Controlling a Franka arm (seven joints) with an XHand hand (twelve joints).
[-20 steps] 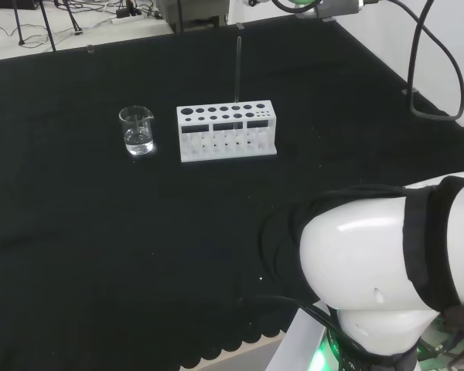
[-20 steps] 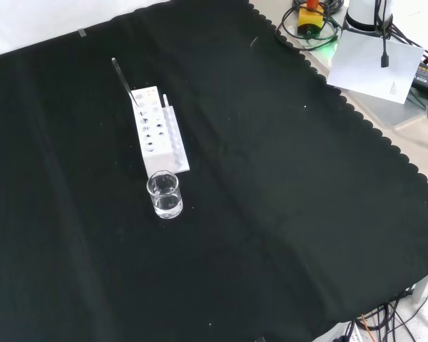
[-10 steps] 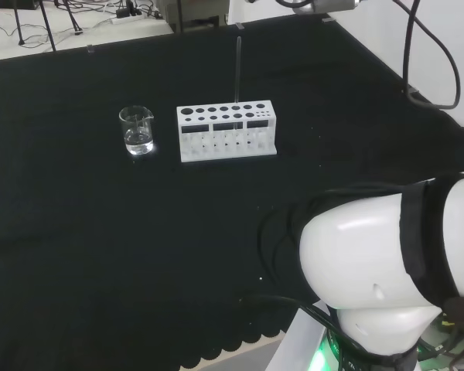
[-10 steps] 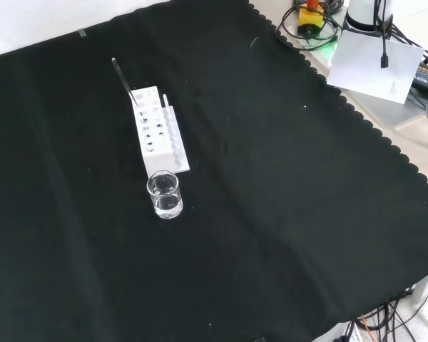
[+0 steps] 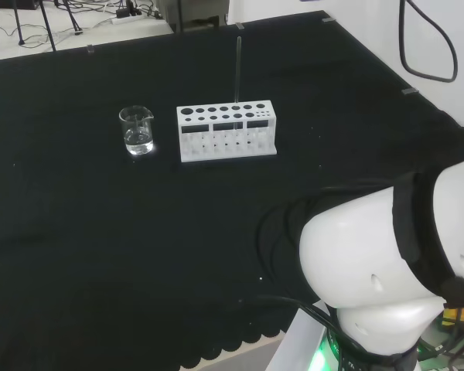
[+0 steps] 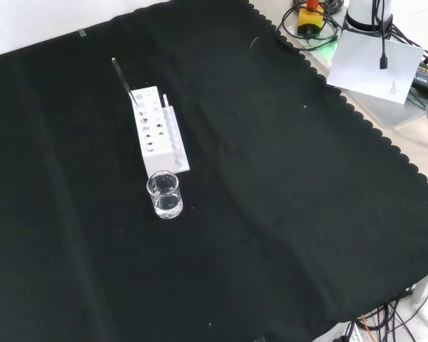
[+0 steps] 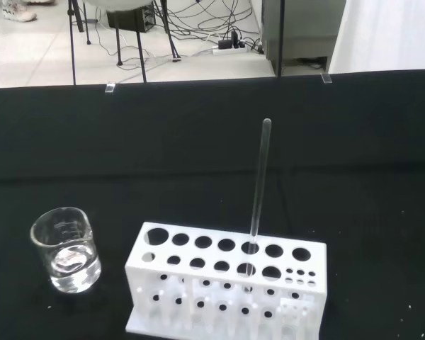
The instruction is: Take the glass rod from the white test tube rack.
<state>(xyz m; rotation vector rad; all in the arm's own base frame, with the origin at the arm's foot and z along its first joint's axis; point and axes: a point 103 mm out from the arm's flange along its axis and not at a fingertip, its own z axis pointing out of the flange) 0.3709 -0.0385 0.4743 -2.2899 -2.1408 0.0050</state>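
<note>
Glass rod (image 7: 258, 190) is standing upright in the white test tube rack (image 7: 227, 283), still seated in one of the large round holes in the rack's back row and rising well above the rack's top face. In the head view, the rod (image 5: 237, 69) is poking up from the far row, toward the right end of the rack (image 5: 226, 131). In the front view the rod (image 6: 123, 80) is leaning out of the rack's far end, and the rack (image 6: 157, 132) is running lengthwise down the black cloth (image 6: 271, 185).

A small clear beaker (image 5: 137, 130) is sitting just beside the rack, at its left end in the head view, apart from it and not touching. In the front view the beaker (image 6: 164, 194) is standing just below the rack's near end. It is holding a shallow layer of clear liquid, seen plainly in the wrist view (image 7: 65, 249).

Nothing is touching the rod or the rack. The arm's big white link (image 5: 371, 255) is looming at the lower right of the head view, well away from the glassware. Whether the hand's fingers are spread or curled cannot be told from these views, though the untouched rod shows that it is not holding the task's thing.

Cables and stand legs are crossing the pale floor beyond the cloth's far edge in the wrist view.
</note>
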